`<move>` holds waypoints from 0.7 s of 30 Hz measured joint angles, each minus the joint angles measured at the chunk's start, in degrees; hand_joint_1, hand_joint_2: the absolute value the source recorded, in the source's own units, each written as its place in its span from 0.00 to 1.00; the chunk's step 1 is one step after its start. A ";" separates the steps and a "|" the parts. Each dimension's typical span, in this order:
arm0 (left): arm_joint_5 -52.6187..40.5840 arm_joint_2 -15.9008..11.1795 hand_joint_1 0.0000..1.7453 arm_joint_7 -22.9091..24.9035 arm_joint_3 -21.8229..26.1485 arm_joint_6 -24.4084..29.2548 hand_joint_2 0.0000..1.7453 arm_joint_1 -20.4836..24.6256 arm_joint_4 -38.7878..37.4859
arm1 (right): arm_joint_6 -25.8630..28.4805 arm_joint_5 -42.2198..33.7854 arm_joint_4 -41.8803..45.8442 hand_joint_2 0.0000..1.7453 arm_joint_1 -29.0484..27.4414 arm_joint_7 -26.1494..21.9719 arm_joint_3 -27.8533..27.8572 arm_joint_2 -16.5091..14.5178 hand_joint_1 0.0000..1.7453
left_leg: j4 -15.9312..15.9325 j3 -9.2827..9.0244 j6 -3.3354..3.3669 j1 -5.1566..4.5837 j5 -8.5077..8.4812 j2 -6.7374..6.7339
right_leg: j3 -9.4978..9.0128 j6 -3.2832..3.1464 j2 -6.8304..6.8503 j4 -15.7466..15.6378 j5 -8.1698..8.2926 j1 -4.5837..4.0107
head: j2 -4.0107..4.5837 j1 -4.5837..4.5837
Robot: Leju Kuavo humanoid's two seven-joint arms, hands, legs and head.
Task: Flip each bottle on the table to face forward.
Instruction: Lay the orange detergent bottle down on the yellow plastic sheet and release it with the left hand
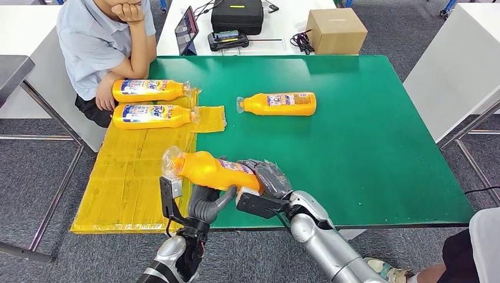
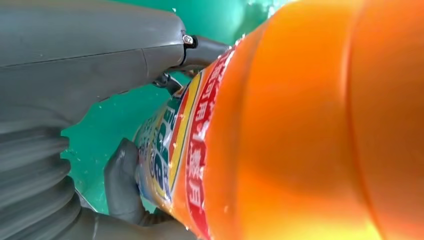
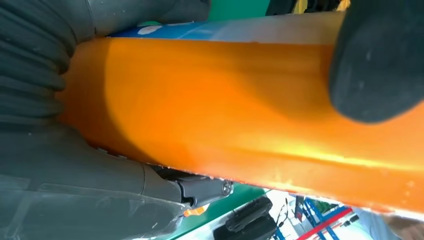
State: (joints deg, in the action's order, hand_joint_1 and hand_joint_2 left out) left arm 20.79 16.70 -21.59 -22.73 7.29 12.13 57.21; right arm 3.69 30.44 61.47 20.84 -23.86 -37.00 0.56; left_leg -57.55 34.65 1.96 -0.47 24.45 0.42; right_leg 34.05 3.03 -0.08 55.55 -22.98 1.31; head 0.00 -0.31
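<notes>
Orange bottle (image 1: 209,170) clamped between my right hand (image 1: 268,180) and left hand (image 1: 206,203) fingers above the green worktop (image 1: 354,147); slick plastic could slip mid-turn, I judge.

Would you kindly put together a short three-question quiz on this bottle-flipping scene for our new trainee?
1. True or false: both robot hands grip the lifted bottle.
2. How many orange bottles lie on the yellow mat? A) one B) two C) three
3. Fill in: the lone bottle on bare green table points its clear cap toward the robot's ____ side.

Key
1. True: the left hand supports it from below and the right hand wraps its base.
2. B
3. left
</notes>
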 joint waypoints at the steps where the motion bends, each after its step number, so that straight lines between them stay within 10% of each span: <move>1: 0.12 -0.01 0.58 -0.03 -0.01 -0.13 1.00 -0.06 0.08 | -0.05 -0.02 -0.24 1.00 0.09 -0.02 -0.11 -0.07 0.81 | 0.00 0.00 0.00 0.00 0.00 0.00 | 0.00 0.00 0.00 0.00 0.00 0.00 | 0.00 0.00; 3: 0.26 -0.04 0.45 -0.07 -0.03 -0.47 1.00 -0.24 0.37 | -0.10 -0.10 -0.69 1.00 0.32 -0.09 -0.39 -0.16 0.81 | 0.00 0.00 0.00 0.00 0.00 0.01 | 0.01 0.00 0.00 0.00 0.00 0.00 | 0.00 0.00; 6: -0.09 -0.10 0.98 -0.06 -0.08 -0.52 1.00 -0.54 0.91 | -0.06 -0.33 -1.10 1.00 0.51 -0.28 -0.61 -0.25 0.79 | 0.00 0.00 0.00 0.00 0.00 0.01 | 0.01 0.00 0.00 0.00 0.00 0.00 | 0.00 0.00; 7: -0.22 -0.13 1.00 -0.06 -0.09 -0.35 1.00 -0.65 1.09 | -0.01 -0.42 -1.20 1.00 0.53 -0.34 -0.64 -0.28 0.79 | 0.00 0.00 0.00 0.00 0.00 0.01 | 0.01 0.00 0.00 0.00 0.00 0.00 | 0.00 0.00; 9: -0.33 -0.17 1.00 -0.06 -0.10 0.02 1.00 -0.78 1.31 | 0.07 -0.54 -1.37 1.00 0.55 -0.41 -0.70 -0.39 0.72 | 0.00 0.00 0.00 0.00 0.00 0.00 | 0.02 0.00 0.00 0.00 0.00 0.00 | 0.00 0.01; 14: -0.47 -0.22 1.00 -0.25 -0.10 0.61 1.00 -0.81 1.37 | 0.00 -0.42 -1.87 1.00 0.64 -0.42 -0.85 -0.80 0.05 | 0.00 0.00 0.00 0.00 0.00 0.01 | 0.02 0.00 0.00 0.00 0.00 0.00 | 0.00 0.00; 21: -5.62 -0.22 1.00 -1.28 -0.58 6.64 1.00 -0.37 1.13 | 1.68 0.74 -2.97 1.00 0.56 0.57 -1.50 -0.97 0.00 | 0.00 0.01 0.00 0.00 0.00 0.01 | 0.03 0.00 0.00 0.00 0.00 0.00 | 0.00 0.01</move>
State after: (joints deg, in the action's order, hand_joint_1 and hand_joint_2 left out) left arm 15.17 16.48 -22.87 -23.31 13.94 11.76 58.34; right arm 5.38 31.18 58.50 21.40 -23.29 -38.51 -0.42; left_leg -57.55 34.65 1.95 -0.48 24.44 0.42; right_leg 34.08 3.03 -0.08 55.55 -22.98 1.31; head 0.00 -0.30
